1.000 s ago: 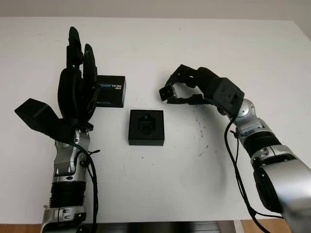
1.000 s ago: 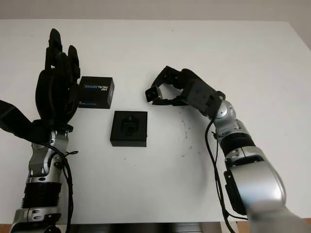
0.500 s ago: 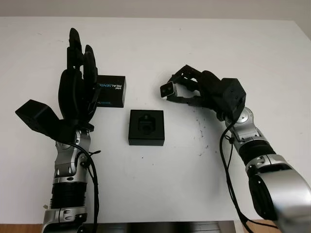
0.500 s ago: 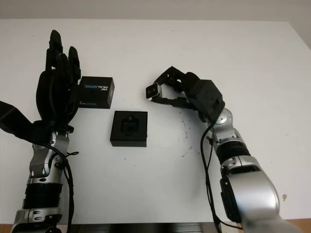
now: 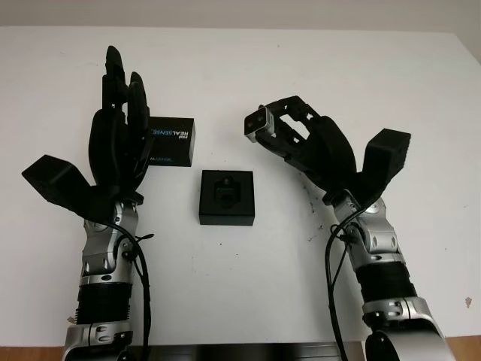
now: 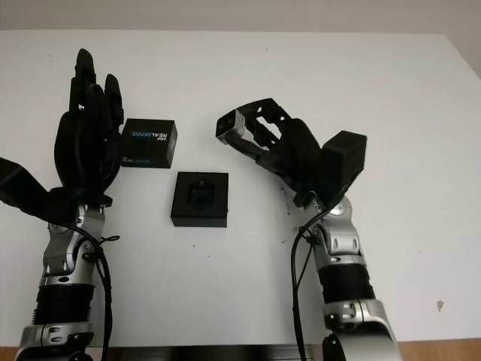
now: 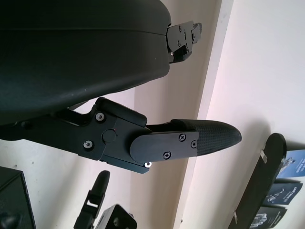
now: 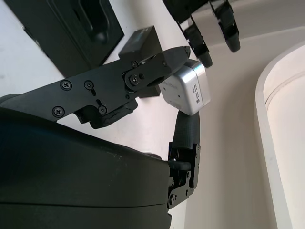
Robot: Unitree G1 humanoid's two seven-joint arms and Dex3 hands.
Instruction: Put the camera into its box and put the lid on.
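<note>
My right hand (image 5: 274, 128) is raised above the table right of centre, shut on a small silver camera (image 5: 258, 122) held at its fingertips; the camera (image 8: 188, 88) also shows pinched between the black fingers (image 8: 143, 76) in the right wrist view. The open black box base (image 5: 226, 197) with its moulded insert sits flat in the middle of the table, below and left of the camera. The black lid (image 5: 171, 141), printed REALSENSE, lies behind and left of the base. My left hand (image 5: 120, 135) is open, held upright just left of the lid.
The white table (image 5: 301, 68) stretches around the objects, with small dark specks right of the base (image 5: 308, 188). Its far edge meets a pale wall (image 5: 240, 11).
My right arm has swung upright, its forearm now rising from the bottom edge. The camera has lifted and shifted slightly toward the far side. The left hand has stayed still.
</note>
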